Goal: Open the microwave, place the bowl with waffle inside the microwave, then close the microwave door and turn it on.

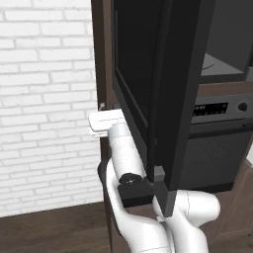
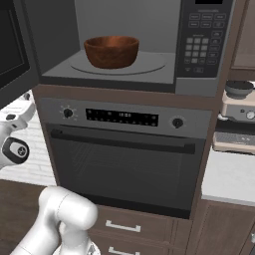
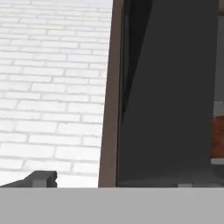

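The microwave [image 2: 199,45] stands open in the brown cabinet. Its door [image 1: 163,84], black glass in a dark grey frame, is swung far out to the left; it also shows as a dark slab [image 3: 170,96] in the hand view. A brown wooden bowl [image 2: 111,51] sits on the turntable inside; the waffle is hidden by the bowl's wall. My gripper [image 1: 102,106] is left of the door, behind its outer face, near the cabinet's edge. In the hand view its fingertips [image 3: 41,178] are spread wide with nothing gripped, so it is open.
Below the microwave is an oven [image 2: 124,159] with knobs, a display strip and a long handle bar. A white brick wall [image 1: 44,99] lies to the left. A counter [image 2: 231,174] with a small appliance [image 2: 238,114] stands at the right.
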